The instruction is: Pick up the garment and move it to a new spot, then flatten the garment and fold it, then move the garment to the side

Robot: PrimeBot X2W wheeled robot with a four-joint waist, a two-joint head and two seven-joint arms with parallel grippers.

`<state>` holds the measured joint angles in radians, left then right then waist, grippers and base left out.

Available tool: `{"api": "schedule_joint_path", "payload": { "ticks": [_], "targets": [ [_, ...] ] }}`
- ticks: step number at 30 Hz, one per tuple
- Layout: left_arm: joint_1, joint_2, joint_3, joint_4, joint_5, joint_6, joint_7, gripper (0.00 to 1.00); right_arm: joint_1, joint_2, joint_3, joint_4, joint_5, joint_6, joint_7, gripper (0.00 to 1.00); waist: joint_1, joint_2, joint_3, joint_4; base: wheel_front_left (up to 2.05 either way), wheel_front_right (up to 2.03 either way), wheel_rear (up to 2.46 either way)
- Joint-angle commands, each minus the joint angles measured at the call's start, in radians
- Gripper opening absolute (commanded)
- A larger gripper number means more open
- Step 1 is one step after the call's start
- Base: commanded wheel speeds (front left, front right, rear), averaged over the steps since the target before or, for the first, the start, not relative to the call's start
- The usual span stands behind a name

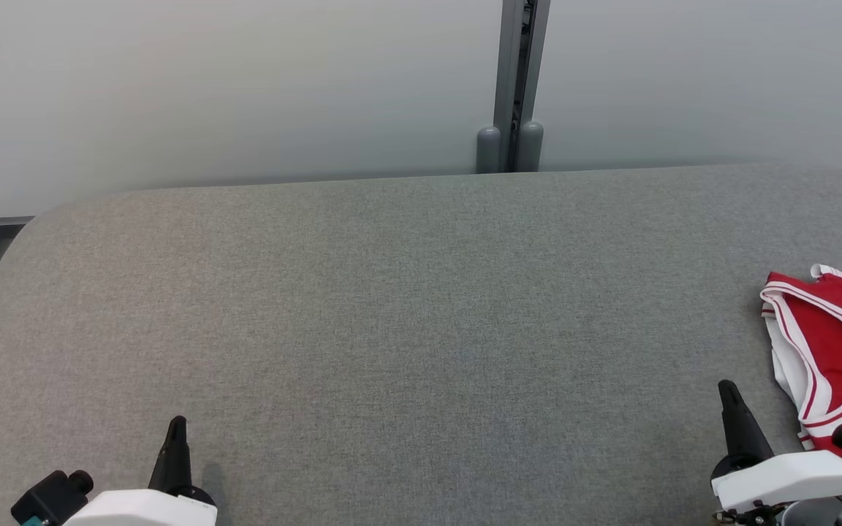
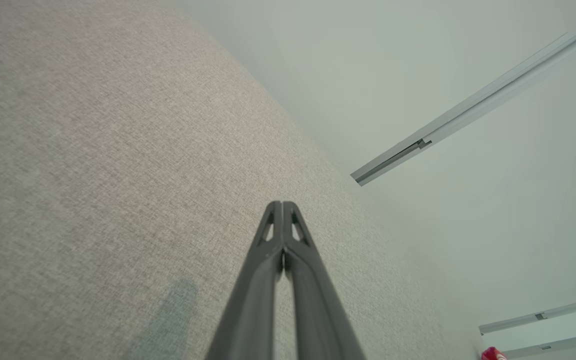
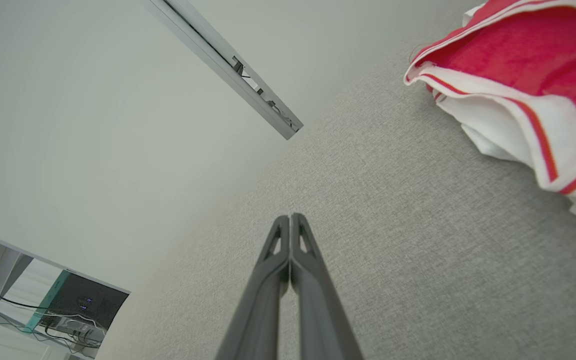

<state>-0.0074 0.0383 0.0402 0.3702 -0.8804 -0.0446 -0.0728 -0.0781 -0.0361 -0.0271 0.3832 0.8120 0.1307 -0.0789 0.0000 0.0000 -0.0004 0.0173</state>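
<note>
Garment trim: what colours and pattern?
On the garment, white trim with thin red stripes borders red fabric; best in the right wrist view.

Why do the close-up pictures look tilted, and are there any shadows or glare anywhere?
Head view: soft, even light, no glare on the grey table. Left wrist view: the camera is tilted, so the wall rail slants; the left gripper casts a faint shadow. Right wrist view: same tilt; the garment looks slightly soft.

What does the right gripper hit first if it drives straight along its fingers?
Probably nothing close: the right gripper, jaws shut, points across bare grey table toward the wall. The red-and-white garment lies off to its right, clear of that line. Height is unclear, so it may graze the table first.
</note>
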Motion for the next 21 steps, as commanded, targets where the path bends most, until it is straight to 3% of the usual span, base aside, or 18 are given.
{"api": "schedule_joint_path", "payload": {
  "ticks": [1,21],
  "targets": [
    [-0.032,0.007,0.008,-0.018,-0.033,-0.011,0.006,0.00,-0.024,-0.009,-0.007,-0.021,0.035,0.000,0.008,0.00,0.0000,0.0000,0.000,0.000,0.00,0.00,0.00],
    [-0.057,0.010,0.029,-0.052,-0.246,-0.035,0.062,0.00,-0.028,-0.012,-0.032,-0.058,0.270,0.000,0.065,0.00,0.0000,0.0000,0.001,-0.004,0.00,0.00,0.00]
  ]
}}
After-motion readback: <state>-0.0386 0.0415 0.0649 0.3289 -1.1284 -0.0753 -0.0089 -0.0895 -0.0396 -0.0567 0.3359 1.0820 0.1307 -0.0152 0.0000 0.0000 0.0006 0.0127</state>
